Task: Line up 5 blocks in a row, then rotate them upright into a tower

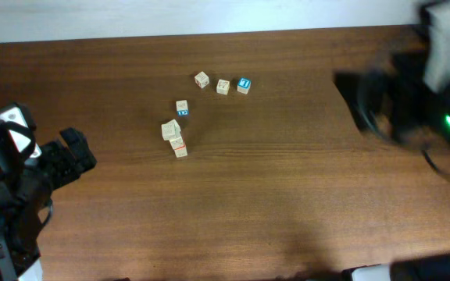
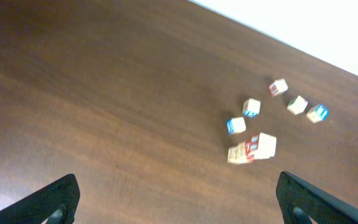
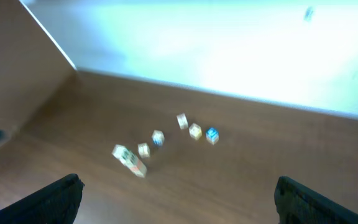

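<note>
- Left end effector point(image 2: 178, 190): fingers spread wide, nothing between them. It sits at the left edge of the bench point(image 1: 287, 203), well apart from the blocks, probably to keep the approach open.
- Right end effector point(image 3: 178, 186): fingers also apart and empty. It is at the far right and blurred in the overhead view.
- blocks point(image 1: 201, 79): loose scatter mid-bench, toward the far side. Most stand apart, which leaves finger room for a turn.
- red-and-white block point(image 1: 179, 146): nearest of the scatter, touching a neighbour. Probably the tightest to grasp.
- blue-faced cube point(image 1: 244, 85): right end of the far row.
</note>
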Controlling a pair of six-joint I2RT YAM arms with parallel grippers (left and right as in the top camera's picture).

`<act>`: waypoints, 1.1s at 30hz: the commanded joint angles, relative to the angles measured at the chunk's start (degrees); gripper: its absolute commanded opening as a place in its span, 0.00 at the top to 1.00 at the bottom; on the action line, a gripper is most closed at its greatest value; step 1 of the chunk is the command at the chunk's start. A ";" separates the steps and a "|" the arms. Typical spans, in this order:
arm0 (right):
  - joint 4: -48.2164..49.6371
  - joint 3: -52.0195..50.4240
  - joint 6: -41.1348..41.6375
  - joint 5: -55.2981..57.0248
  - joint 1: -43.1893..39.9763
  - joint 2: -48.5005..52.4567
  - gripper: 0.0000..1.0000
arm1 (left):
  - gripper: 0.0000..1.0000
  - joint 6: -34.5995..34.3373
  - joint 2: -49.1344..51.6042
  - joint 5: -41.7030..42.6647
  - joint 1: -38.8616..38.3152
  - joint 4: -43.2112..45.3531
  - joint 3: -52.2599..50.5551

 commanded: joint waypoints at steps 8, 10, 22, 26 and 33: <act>-0.37 -0.85 -2.40 14.19 1.25 -15.78 0.02 | 0.01 0.74 -0.02 -0.63 0.17 -5.40 0.28; -0.37 -3.34 -7.98 14.12 1.07 -15.78 0.02 | 0.01 0.74 -0.02 -0.63 0.17 -5.99 0.28; 40.57 -68.30 -20.50 13.22 1.07 -37.46 0.02 | 0.01 0.74 -0.02 -0.63 0.17 -6.05 0.28; 59.43 -97.77 -21.62 10.64 0.42 -50.93 0.02 | 0.01 0.74 -0.02 -0.63 0.17 -6.05 0.28; 83.19 -135.80 -21.57 4.61 -2.47 -72.02 0.02 | 0.01 0.74 -0.02 -0.63 0.17 -6.05 0.28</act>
